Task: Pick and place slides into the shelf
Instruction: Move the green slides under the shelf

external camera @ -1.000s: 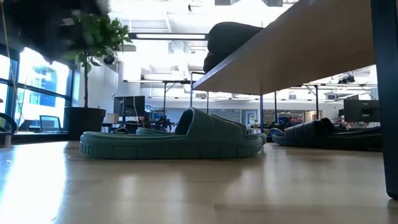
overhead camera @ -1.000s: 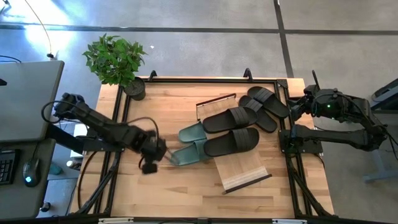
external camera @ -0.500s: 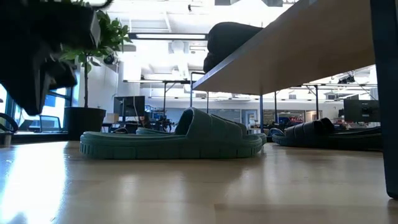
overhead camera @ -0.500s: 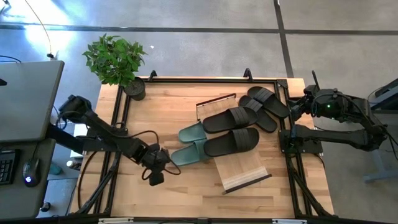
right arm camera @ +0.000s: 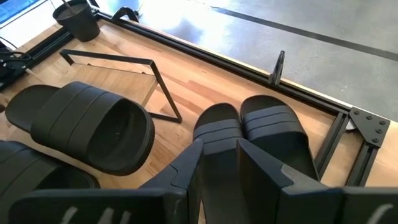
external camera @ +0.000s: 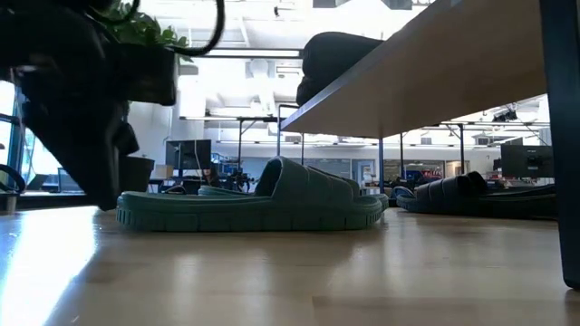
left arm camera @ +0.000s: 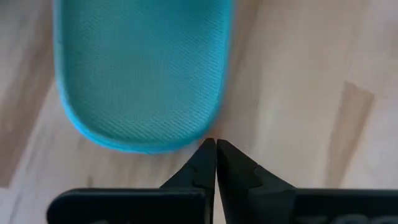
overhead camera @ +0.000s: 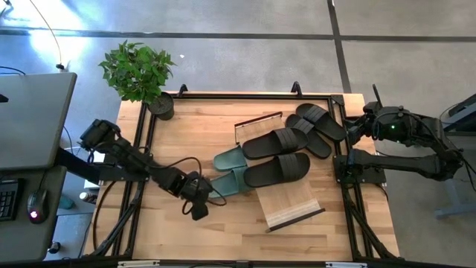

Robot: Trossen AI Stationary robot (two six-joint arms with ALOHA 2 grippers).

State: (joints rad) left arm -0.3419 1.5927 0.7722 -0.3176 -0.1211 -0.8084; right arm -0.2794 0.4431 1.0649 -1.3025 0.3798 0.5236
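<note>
The shelf (overhead camera: 291, 202), a sloping light-wood plank on a thin black frame, stands mid-table with two black slides (overhead camera: 277, 141) (overhead camera: 279, 170) lying across it. Two sage-green slides (overhead camera: 230, 158) (overhead camera: 227, 184) rest sole-down on the table at its left side. Another black pair (overhead camera: 320, 123) lies at the far right. My left gripper (left arm camera: 216, 144) is shut, low over the table, its tips at the nearer green slide's heel (left arm camera: 143, 140). My right gripper (right arm camera: 221, 163) hangs open above the black pair (right arm camera: 261, 134). My left gripper's shut fingertips (left arm camera: 208, 152) come steeply from above at the heel rim (left arm camera: 199, 138) of the nearer green slide, which lies flat on the table. I cannot tell whether they touch it.
A potted plant (overhead camera: 140, 74) stands at the table's far left corner. Black frame rails (overhead camera: 141, 141) run along the table's edges. Bare wood (overhead camera: 223, 231) lies between the green slides and the near edge.
My left gripper has come down and moved toward the table's right and near edges, ending at the heel of the nearer green slide. The slides and the shelf have stayed where they were.
</note>
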